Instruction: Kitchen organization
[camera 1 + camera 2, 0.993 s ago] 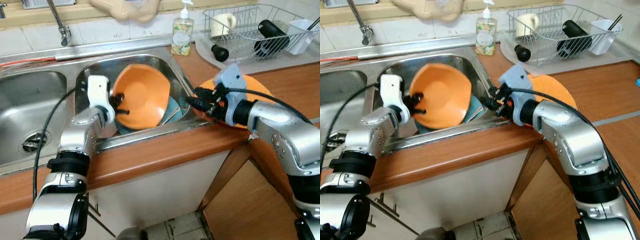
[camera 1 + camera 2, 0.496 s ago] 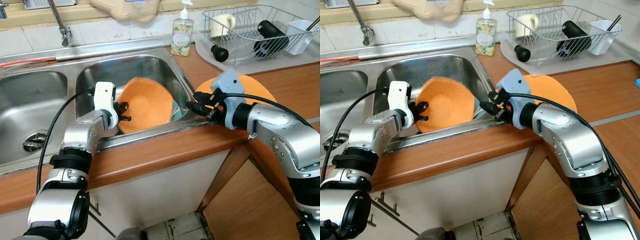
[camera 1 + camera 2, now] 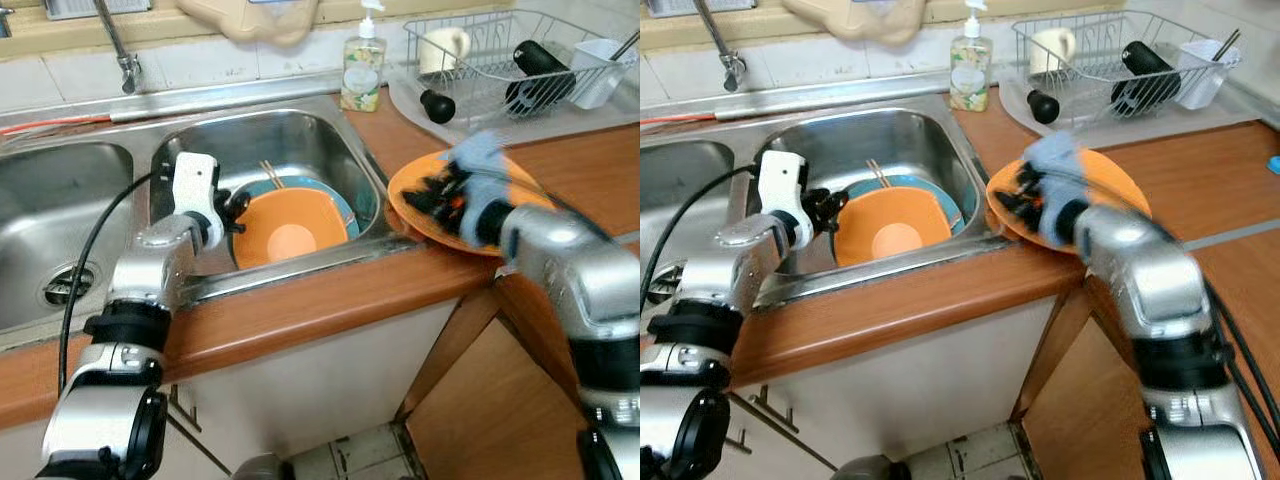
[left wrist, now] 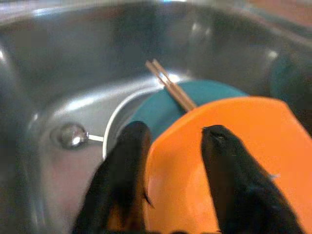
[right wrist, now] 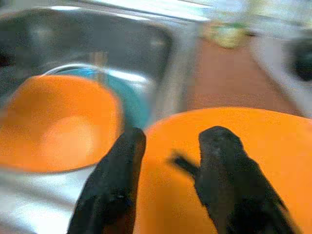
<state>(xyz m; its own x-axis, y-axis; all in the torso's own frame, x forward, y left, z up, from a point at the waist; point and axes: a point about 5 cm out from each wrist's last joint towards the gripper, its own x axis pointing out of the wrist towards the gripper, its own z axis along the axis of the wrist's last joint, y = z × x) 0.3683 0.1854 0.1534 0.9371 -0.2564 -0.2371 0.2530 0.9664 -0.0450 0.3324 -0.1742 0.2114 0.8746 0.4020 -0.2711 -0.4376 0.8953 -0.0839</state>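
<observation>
An orange bowl lies flat, mouth up, on a teal plate in the right sink basin. A pair of chopsticks rests on the teal plate. My left gripper is at the bowl's left rim, open, with the rim between its spread fingers. An orange plate sits on the wooden counter right of the sink. Blurred by motion, my right gripper hovers over the orange plate's left part, open.
A soap bottle stands behind the sink. A wire dish rack at the back right holds a mug, a black bottle and a white container. The faucet and left basin are at the left. The counter edge runs in front.
The orange bowl went from tilted on edge in my left gripper to lying flat on the teal plate. My right gripper swung from the sink's edge to over the orange plate.
</observation>
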